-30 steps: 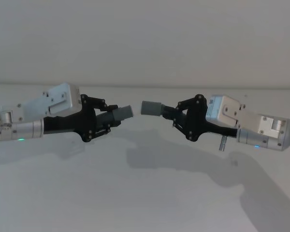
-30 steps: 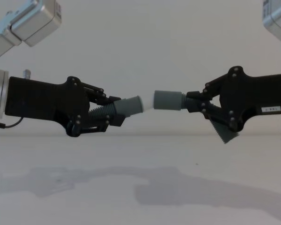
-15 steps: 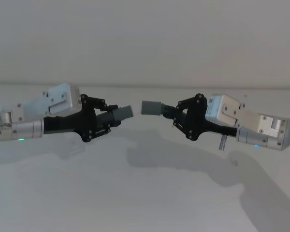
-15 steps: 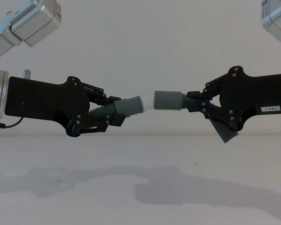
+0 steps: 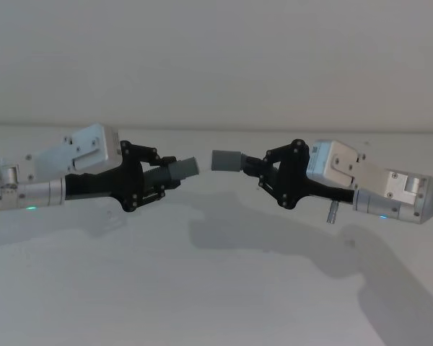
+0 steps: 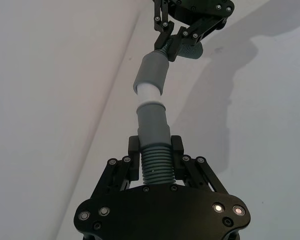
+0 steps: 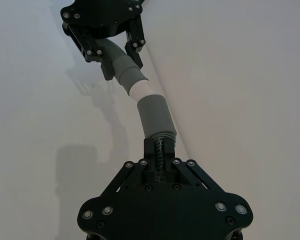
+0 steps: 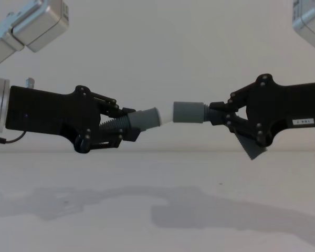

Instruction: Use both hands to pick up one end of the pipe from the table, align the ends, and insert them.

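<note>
Head view: both pipe pieces are held up above the white table, the left gripper clenched on the left pipe piece and the right gripper clenched on the right pipe piece; the two arms reach in from opposite sides roughly level, and the ends face each other close together. The pieces are judged light and rigid at the collars but flexible along the ribbed stretch, so a hold close behind each collar, as is taken now, would keep the tips from wagging. Left wrist view: the ribbed hose is seen clamped between the left gripper's fingers, with the slimmer whitish tip pointing at the wider socket held by the far gripper; the two look nearly in line, and whether they touch cannot be told from this angle. Right wrist view: the socket is gripped just behind its collar by the ribbed section, and the whitish tip sits just at its mouth, slightly angled. Chest view: the tip is shown at the socket's mouth, the socket sitting slightly higher, so a small height correction is judged necessary before pushing; smooth plastic may slip under axial force.
</note>
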You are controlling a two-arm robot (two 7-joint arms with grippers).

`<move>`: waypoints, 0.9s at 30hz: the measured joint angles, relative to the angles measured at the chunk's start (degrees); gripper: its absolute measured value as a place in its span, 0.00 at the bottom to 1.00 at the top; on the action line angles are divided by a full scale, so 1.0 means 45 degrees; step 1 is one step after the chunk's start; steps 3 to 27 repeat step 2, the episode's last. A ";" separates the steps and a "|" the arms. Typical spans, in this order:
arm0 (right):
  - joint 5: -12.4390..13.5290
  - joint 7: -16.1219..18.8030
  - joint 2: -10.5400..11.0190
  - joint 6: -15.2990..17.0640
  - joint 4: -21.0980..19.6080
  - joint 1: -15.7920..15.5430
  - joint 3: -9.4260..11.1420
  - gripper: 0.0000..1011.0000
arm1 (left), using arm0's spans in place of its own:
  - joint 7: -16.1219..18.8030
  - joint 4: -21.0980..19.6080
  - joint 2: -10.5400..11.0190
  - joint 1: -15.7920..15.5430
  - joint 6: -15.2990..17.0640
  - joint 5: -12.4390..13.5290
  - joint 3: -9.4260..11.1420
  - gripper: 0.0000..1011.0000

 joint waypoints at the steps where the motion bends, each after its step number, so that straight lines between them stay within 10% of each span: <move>1: -0.0001 0.0000 0.0001 0.0001 0.0000 0.0001 -0.0001 0.08 | 0.0000 0.0000 -0.0001 0.0000 0.0000 0.0000 0.0000 0.35; 27: 0.0000 -0.0002 0.0000 0.0002 0.0003 0.0003 0.0000 0.08 | 0.0000 0.0000 0.0000 0.0000 0.0000 0.0000 0.0000 0.35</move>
